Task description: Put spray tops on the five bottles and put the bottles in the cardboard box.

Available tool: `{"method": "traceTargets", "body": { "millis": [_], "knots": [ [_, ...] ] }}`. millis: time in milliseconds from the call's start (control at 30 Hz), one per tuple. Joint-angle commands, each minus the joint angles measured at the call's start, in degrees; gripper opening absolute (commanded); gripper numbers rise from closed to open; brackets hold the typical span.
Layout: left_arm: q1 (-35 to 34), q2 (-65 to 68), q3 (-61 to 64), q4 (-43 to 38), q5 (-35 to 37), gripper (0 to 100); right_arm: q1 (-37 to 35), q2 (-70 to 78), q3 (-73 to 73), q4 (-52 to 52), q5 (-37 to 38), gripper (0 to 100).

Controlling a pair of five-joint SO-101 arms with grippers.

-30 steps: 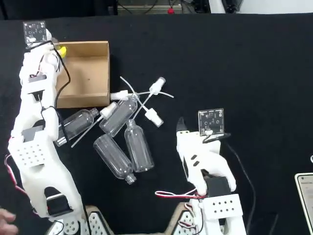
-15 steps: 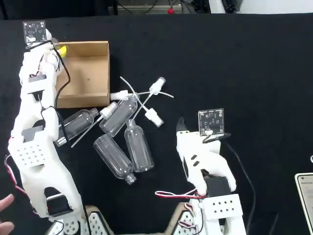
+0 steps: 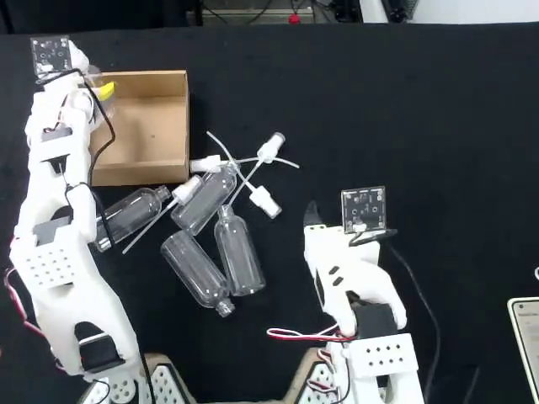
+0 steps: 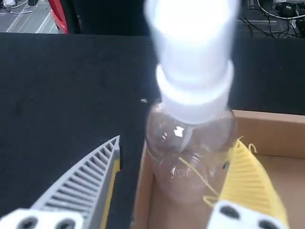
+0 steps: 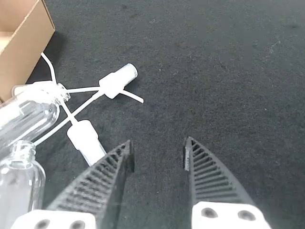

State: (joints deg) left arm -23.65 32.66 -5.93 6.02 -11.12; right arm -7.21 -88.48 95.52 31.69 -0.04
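So, nearest the bases, the right gripper (image 5: 158, 143) hangs with its fingers partly open and nothing between them, just short of two loose spray tops (image 5: 116, 81). Beyond it, four bottles (image 3: 237, 252) lie in a heap on the table (image 3: 404, 109), necks pointing different ways; the necks that show are bare. Farthest off, at the far corner of the cardboard box (image 3: 152, 126), the left gripper (image 4: 178, 140) brackets the capped bottle (image 4: 190, 157). The yellow finger is against it and the grey one a gap away, so the hold looks loose. The bottle stands about upright, long axis vertical, top toward the wrist, base in the box. This looks like the first boxing. Next: let go, lift clear, fetch another.
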Motion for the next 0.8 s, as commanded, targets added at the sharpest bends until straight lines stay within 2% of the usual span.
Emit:
{"method": "traceTargets", "body": {
  "millis": [0, 400, 600, 767],
  "knots": [
    [-0.84, -5.19, -1.10, 4.13, -0.09, 34, 0.44, -0.75, -0.48, -2.02, 0.70, 16.9],
    [0.13, -13.36, -0.40, 17.23, -0.35, 34, 0.44, -0.75, -0.40, -2.02, 0.70, 16.9],
    [0.13, -21.01, -0.48, 32.79, -0.53, 34, 0.44, -0.75, -0.40, -2.02, 0.70, 16.9],
    [0.48, -25.58, -0.31, 41.85, -0.62, 34, 0.62, -0.75, -0.40, -2.02, 0.70, 16.9]
  ]
}}
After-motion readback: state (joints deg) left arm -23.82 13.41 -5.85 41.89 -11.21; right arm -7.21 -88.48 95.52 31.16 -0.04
